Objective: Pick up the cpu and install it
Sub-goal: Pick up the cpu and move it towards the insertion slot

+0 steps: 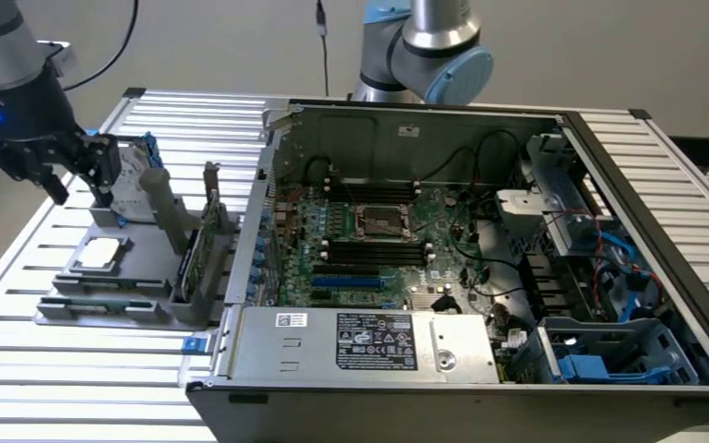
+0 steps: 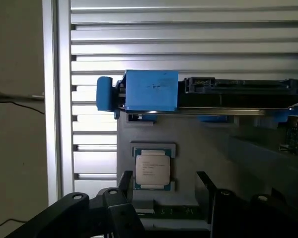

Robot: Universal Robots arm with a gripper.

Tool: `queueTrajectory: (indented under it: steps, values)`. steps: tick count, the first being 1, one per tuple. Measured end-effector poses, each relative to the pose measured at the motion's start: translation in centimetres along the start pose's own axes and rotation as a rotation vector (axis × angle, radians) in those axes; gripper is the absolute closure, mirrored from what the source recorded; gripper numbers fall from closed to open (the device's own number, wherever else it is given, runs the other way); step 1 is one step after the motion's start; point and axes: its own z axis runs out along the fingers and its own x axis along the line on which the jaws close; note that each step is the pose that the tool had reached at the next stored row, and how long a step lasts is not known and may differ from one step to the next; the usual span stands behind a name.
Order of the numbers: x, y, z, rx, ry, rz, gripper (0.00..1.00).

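Zero steps done: cpu (image 1: 100,254) lying in tray (image 1: 133,277), at six o'clock of gripper (image 1: 80,192) in exterior view, jaws apart and empty; socket (image 1: 379,221) bare at three o'clock. Pickup, install both left.

Arm (image 1: 10,55) upright at exterior view's left, wrist vertical; pincer (image 1: 80,189) pointing down, fingers (image 2: 126,182) spread, holding nothing.
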Motion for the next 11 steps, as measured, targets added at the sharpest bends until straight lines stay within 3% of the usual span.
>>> queueTrajectory:
  steps: [11]
  values:
    - [0.3,-0.24,1.99,0.0002,0.0004,-0.009,0.38]
